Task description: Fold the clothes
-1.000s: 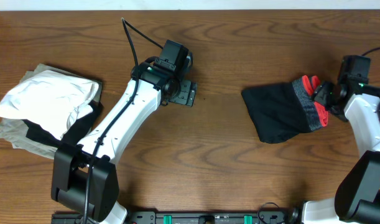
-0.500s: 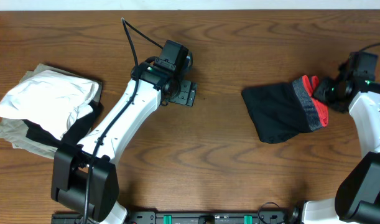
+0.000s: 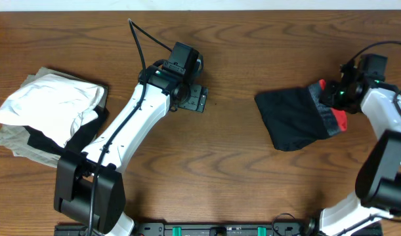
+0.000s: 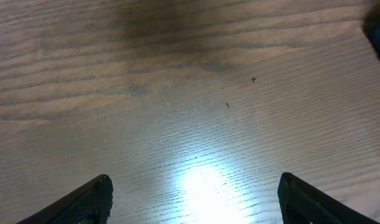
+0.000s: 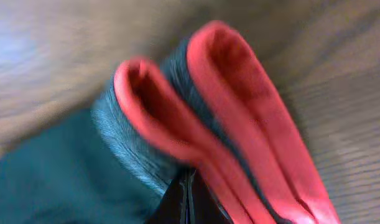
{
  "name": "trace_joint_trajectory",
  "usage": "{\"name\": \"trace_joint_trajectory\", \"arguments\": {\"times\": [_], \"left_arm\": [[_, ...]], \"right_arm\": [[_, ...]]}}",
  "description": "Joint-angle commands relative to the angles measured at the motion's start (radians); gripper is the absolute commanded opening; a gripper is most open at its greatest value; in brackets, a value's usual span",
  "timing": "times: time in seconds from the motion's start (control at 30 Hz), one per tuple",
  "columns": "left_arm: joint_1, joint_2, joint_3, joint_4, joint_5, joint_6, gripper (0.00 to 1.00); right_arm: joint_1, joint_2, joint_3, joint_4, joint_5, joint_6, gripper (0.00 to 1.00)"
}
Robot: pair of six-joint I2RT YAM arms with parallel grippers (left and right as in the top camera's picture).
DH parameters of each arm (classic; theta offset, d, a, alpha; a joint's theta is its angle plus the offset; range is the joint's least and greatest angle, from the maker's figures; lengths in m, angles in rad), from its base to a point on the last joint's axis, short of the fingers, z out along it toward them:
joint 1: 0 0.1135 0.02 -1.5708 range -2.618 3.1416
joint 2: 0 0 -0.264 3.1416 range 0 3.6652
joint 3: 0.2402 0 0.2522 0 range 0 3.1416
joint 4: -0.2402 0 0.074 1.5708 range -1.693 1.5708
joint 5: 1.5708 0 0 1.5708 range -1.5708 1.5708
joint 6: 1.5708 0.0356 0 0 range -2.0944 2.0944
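Shorts (image 3: 289, 118) unmoved; right end effector (image 3: 338, 95) back at red waistband (image 5: 239, 118), fingers together, so fold looks unfinished. Left end effector (image 4: 193, 186) spread apart over surface (image 4: 177, 93).

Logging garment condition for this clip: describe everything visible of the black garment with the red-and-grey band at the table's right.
The black garment lies on the wooden table at the right, folded into a rough wedge; the fabric looks soft. Its right end carries a grey ribbed band edged with two red folds, doubled over. The right gripper sits at that band, fingertips together; whether they pinch fabric is unclear.
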Motion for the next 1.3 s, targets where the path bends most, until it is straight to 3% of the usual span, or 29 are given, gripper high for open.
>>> {"name": "trace_joint_trajectory", "arguments": {"times": [0.0, 0.37, 0.67, 0.83, 1.07, 1.27], "left_arm": [[0.004, 0.000, 0.010, -0.006, 0.004, 0.013, 0.85], [0.004, 0.000, 0.010, -0.006, 0.004, 0.013, 0.85], [0.004, 0.000, 0.010, -0.006, 0.004, 0.013, 0.86], [0.004, 0.000, 0.010, -0.006, 0.004, 0.013, 0.93], [0.004, 0.000, 0.010, -0.005, 0.060, 0.048, 0.99], [0.004, 0.000, 0.010, -0.003, 0.060, 0.052, 0.98]], "right_arm": [[-0.008, 0.032, 0.011, 0.002, 0.169, 0.073, 0.01], [-0.001, 0.030, 0.013, -0.004, 0.145, 0.078, 0.01], [0.004, -0.132, 0.014, -0.006, 0.080, 0.097, 0.01], [0.005, -0.185, 0.013, -0.039, 0.145, 0.097, 0.01], [0.021, -0.121, 0.005, -0.069, 0.166, 0.098, 0.01], [0.050, -0.013, 0.004, -0.042, 0.246, 0.101, 0.01]]}}
